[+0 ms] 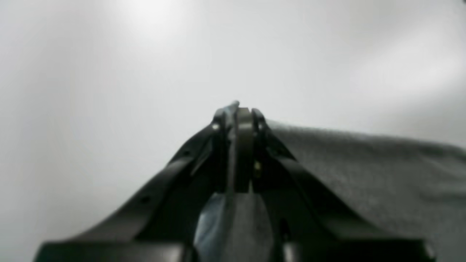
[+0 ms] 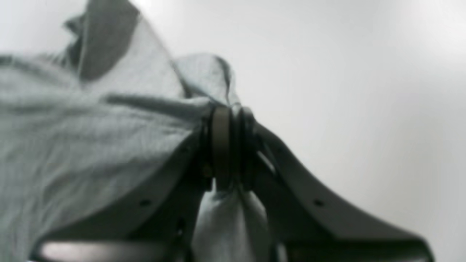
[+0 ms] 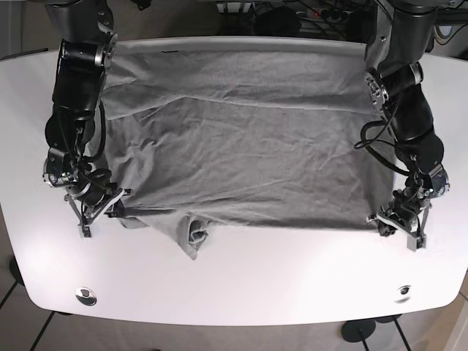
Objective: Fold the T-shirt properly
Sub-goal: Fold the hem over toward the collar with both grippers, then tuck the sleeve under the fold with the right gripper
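A grey T-shirt (image 3: 241, 146) lies spread across the white table (image 3: 241, 278), with a bunched sleeve at its near edge. My left gripper (image 3: 382, 223) is at the shirt's near right corner; in the left wrist view the left gripper (image 1: 238, 109) is shut with grey T-shirt (image 1: 364, 174) fabric pinched between its fingers. My right gripper (image 3: 110, 203) sits at the near left corner; in the right wrist view the right gripper (image 2: 229, 116) is shut on a fold of the T-shirt (image 2: 91, 138), cloth bulging behind the pads.
Two round metal fittings (image 3: 85, 296) (image 3: 402, 293) sit near the table's front corners. Cables and a power strip (image 3: 292, 11) lie beyond the far edge. Bare white tabletop runs along the front.
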`<move>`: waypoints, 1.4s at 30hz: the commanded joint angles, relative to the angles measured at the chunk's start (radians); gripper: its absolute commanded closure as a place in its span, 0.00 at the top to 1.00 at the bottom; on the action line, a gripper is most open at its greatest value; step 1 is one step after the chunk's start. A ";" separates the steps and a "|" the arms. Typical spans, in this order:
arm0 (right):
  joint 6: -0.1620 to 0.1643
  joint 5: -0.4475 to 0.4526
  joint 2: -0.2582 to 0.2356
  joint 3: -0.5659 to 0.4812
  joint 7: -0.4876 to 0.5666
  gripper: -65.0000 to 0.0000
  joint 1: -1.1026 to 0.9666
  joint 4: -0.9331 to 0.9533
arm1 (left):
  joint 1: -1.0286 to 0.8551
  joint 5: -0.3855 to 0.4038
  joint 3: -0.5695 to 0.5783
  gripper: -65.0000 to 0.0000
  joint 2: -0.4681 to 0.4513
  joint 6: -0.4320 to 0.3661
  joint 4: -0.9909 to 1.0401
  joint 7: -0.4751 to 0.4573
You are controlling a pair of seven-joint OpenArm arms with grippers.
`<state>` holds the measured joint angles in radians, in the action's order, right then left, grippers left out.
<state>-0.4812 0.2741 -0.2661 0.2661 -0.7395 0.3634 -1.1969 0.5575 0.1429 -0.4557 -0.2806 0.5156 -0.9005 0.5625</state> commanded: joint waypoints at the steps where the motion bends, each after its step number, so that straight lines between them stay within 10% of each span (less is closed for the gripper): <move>1: -0.009 0.014 -0.019 0.040 -0.025 0.02 -0.023 -0.154 | -0.027 0.025 -0.002 0.00 0.005 0.025 -0.153 0.064; 2: -0.009 0.015 -0.017 0.049 -0.153 0.02 -0.123 -0.418 | -0.110 0.068 -0.005 0.00 0.024 0.051 -0.395 0.218; 9: -0.038 0.015 0.032 0.178 -0.249 0.03 -0.366 -0.722 | -0.320 0.182 -0.116 0.00 0.017 0.053 -0.647 0.340; 29: -0.057 0.015 0.110 0.319 -0.249 0.04 -0.752 -0.779 | -0.690 0.087 -0.237 0.00 -0.015 0.183 -0.788 0.340; 32: -0.050 0.015 0.112 0.324 -0.251 0.31 -0.774 -0.780 | -0.687 0.007 -0.236 0.10 -0.013 0.183 -0.790 0.340; 36: -0.055 0.096 0.120 0.333 -0.246 0.85 -0.774 -0.803 | -0.681 -0.029 -0.232 0.57 -0.012 0.183 -0.799 0.340; 42: -0.049 0.284 0.081 0.215 -0.257 0.89 -0.717 -0.799 | -0.689 -0.032 -0.133 0.58 0.014 0.183 -0.951 0.340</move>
<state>-0.5247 0.5335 -0.1837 0.4667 -1.0077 -0.3466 -1.9793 -0.1326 0.1150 -0.5842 -0.2569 0.7002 -1.8412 0.8986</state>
